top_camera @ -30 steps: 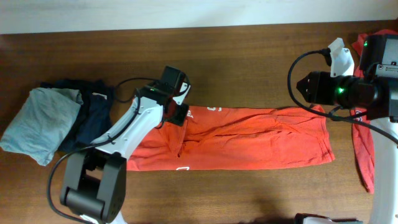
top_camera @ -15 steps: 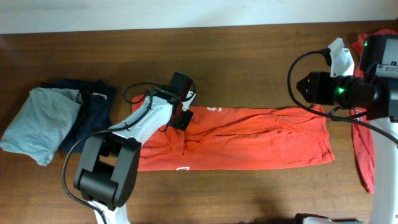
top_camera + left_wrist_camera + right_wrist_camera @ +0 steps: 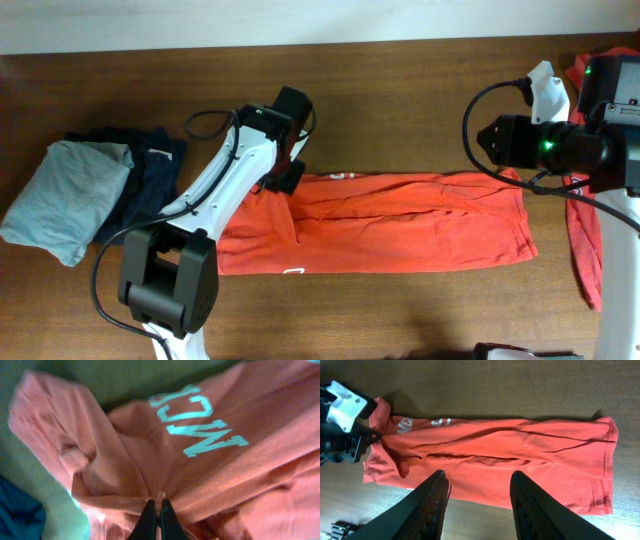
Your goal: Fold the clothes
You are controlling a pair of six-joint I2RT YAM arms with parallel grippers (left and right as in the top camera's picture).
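One long creased orange-red T-shirt (image 3: 400, 220), left claw (image 3: 156, 506) pinching fabric.

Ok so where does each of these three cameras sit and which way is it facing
Overhead: above the table, looking straight down at the shirt; left arm and right arm show.
Left wrist: close over the shirt's lettering; left gripper shut on a fold.
Right wrist: high up, looking down along the whole shirt; right gripper open, empty.
Shared: all three see the shirt; overhead and right wrist also see the left arm.
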